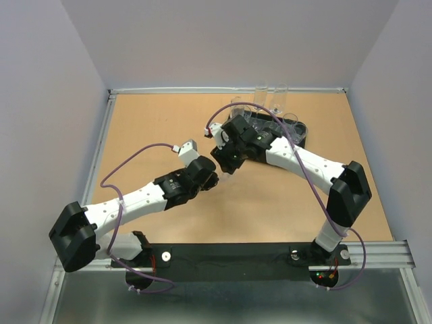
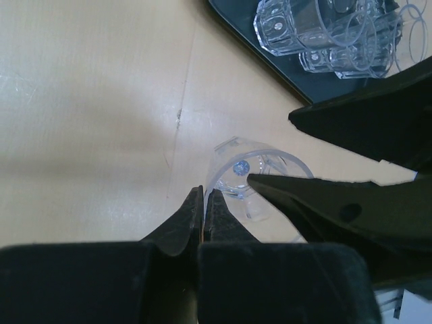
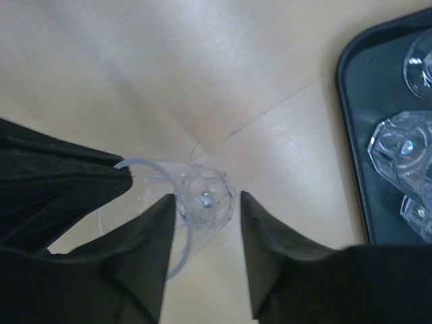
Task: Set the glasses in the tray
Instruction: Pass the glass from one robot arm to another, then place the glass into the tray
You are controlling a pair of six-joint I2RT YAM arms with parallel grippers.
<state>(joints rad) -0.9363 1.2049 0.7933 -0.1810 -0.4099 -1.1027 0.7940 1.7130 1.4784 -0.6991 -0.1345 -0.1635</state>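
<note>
A short clear tumbler (image 2: 253, 177) is upright over the wooden table, just left of the black tray (image 2: 248, 42); I cannot tell whether it rests on the table. My left gripper (image 2: 204, 197) is shut on its rim, one finger inside and one outside. My right gripper (image 3: 206, 210) is open, its fingers on either side of the same tumbler's wall. In the top view both grippers, left (image 1: 214, 179) and right (image 1: 226, 169), meet at the table's middle. Several glasses (image 2: 291, 27) stand in the tray (image 1: 303, 135).
More clear glasses (image 1: 271, 90) stand at the table's far edge behind the tray. The tray's rim (image 3: 350, 135) is close on the right of my right gripper, with faceted tumblers (image 3: 403, 147) inside. Grey walls bound the table on three sides.
</note>
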